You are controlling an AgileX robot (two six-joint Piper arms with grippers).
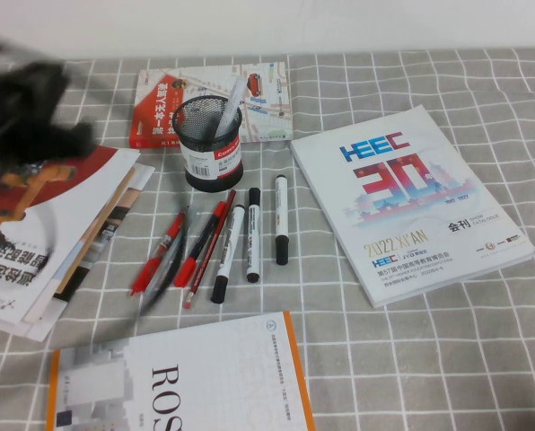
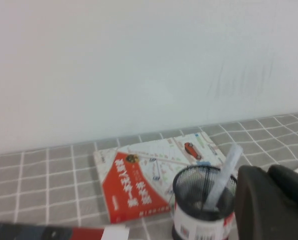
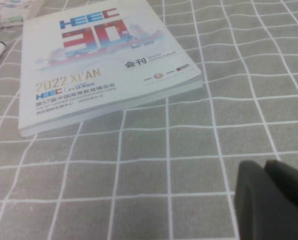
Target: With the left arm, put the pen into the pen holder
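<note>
The pen point(image 1: 228, 109), slim and almost all white, stands tilted inside the pen holder point(image 1: 209, 144), a black wire-mesh cup with a white and red label band. Nothing grips the pen. The left arm point(image 1: 21, 117) is a dark blur at the far left of the high view, well away from the holder. In the left wrist view my left gripper point(image 2: 268, 172) is shut and empty, with the pen point(image 2: 223, 176) and the pen holder point(image 2: 201, 212) just beside it. My right gripper point(image 3: 265, 167) is shut and empty over the checked cloth; only a dark bit of it shows at the bottom right corner of the high view.
Several black-capped white markers point(image 1: 251, 233) and red pens point(image 1: 171, 247) lie in front of the holder. A red and white book point(image 1: 173, 97) lies behind it. The HEEC booklet point(image 1: 407, 202) is at the right, a paper stack point(image 1: 43, 238) at the left, and a ROS book point(image 1: 187, 377) near the front.
</note>
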